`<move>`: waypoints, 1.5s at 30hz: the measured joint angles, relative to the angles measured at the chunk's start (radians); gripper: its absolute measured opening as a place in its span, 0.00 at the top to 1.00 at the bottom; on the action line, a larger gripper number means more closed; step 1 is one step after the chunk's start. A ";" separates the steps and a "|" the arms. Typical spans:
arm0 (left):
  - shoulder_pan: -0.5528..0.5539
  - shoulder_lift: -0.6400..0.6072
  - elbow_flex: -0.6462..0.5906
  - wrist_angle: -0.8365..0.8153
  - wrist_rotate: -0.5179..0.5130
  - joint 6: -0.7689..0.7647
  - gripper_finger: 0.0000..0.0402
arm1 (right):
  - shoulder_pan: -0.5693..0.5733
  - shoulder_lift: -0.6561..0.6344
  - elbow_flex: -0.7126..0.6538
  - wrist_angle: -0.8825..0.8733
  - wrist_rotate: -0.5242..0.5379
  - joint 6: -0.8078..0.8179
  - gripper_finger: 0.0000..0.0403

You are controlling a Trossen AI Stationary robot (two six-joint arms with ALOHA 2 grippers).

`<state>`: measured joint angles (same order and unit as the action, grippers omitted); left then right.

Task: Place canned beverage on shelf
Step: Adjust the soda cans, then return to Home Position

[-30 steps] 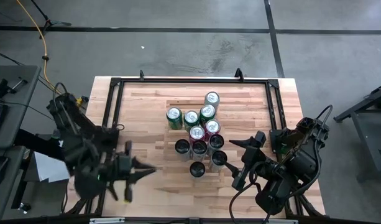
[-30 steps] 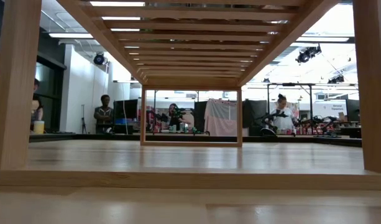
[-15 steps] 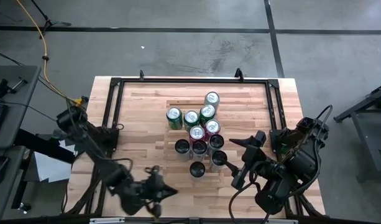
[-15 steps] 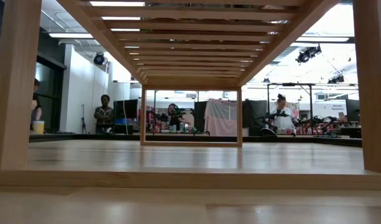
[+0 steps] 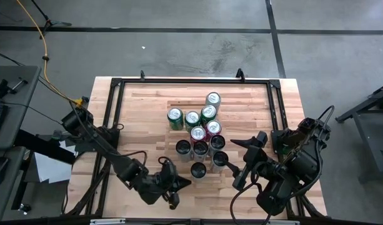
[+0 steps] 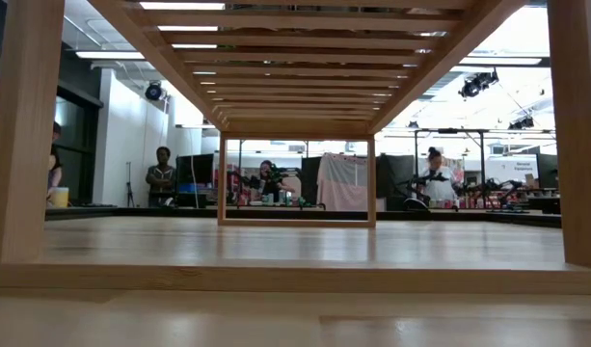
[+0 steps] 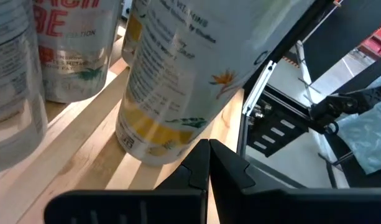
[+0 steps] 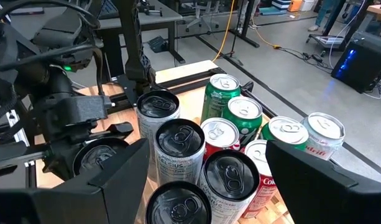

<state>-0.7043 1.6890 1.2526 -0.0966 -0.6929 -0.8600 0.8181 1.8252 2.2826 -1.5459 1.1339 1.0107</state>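
Shiny metal cans (image 5: 198, 169) stand at the counter's (image 5: 141, 119) middle; hard, smooth, likely slippery, so grab the round sides. Left gripper (image 5: 179, 185), lower middle, looks shut and empty; right gripper (image 5: 236, 164) open and empty

Eleven cans (image 5: 200, 134) stand upright in a tight cluster on the slatted wooden shelf (image 5: 141, 106). Green ones sit toward twelve o'clock, red in the middle, dark-topped toward six.
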 joint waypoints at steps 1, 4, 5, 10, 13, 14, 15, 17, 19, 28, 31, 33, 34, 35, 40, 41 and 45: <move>0.000 0.000 0.000 -0.001 0.000 0.000 1.00 | 0.000 0.000 0.000 0.000 0.000 -0.001 0.24; 0.003 0.000 0.000 0.007 -0.012 -0.001 1.00 | 0.000 0.000 0.000 -0.007 0.000 -0.002 0.24; 0.005 0.000 0.000 0.010 -0.013 -0.001 1.00 | 0.000 0.000 0.000 -0.007 0.000 -0.002 0.24; 0.027 0.000 0.000 0.037 -0.014 0.003 1.00 | 0.000 0.000 0.000 -0.009 0.007 -0.006 0.24; 0.039 0.000 0.000 0.059 -0.009 0.025 1.00 | 0.000 0.000 0.000 -0.009 0.011 -0.006 0.24; 0.044 0.000 0.000 0.061 -0.003 0.025 1.00 | 0.000 0.000 0.000 -0.009 0.011 -0.006 0.24; 0.046 0.000 0.000 0.061 -0.001 0.025 1.00 | 0.000 0.000 0.000 -0.009 0.011 -0.006 0.24; 0.052 0.000 0.000 0.066 0.001 0.028 1.00 | 0.000 0.000 0.000 -0.009 0.011 -0.006 0.24; 0.057 0.000 0.000 0.066 0.001 0.032 1.00 | 0.000 0.000 0.000 -0.009 0.014 -0.004 0.24; 0.078 0.000 0.000 0.066 0.001 0.034 1.00 | 0.000 0.000 0.000 -0.010 0.019 0.001 0.24; 0.085 0.000 0.000 0.066 0.000 0.034 1.00 | 0.000 0.000 0.000 -0.010 0.023 0.001 0.24; 0.090 0.000 0.000 0.066 0.000 0.034 1.00 | 0.000 0.000 0.000 -0.010 0.022 0.001 0.24; 0.090 0.000 0.000 0.066 0.000 0.035 1.00 | 0.000 0.000 0.000 -0.010 0.022 0.001 0.24; 0.090 0.000 0.000 0.066 -0.002 0.036 1.00 | 0.000 0.000 0.000 -0.010 0.022 0.001 0.24; 0.089 -0.004 -0.001 0.064 -0.004 0.062 1.00 | 0.000 0.000 0.000 -0.010 0.023 -0.001 0.24; 0.084 -0.010 -0.001 0.060 -0.003 0.070 1.00 | 0.000 0.000 0.000 -0.010 0.022 -0.002 0.24; 0.055 -0.052 -0.001 0.061 -0.001 0.104 1.00 | 0.000 0.000 0.000 -0.010 0.023 -0.010 0.24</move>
<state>-0.6490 1.6365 1.2514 -0.0353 -0.6935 -0.7561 0.8177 1.8250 2.2826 -1.5555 1.1564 1.0012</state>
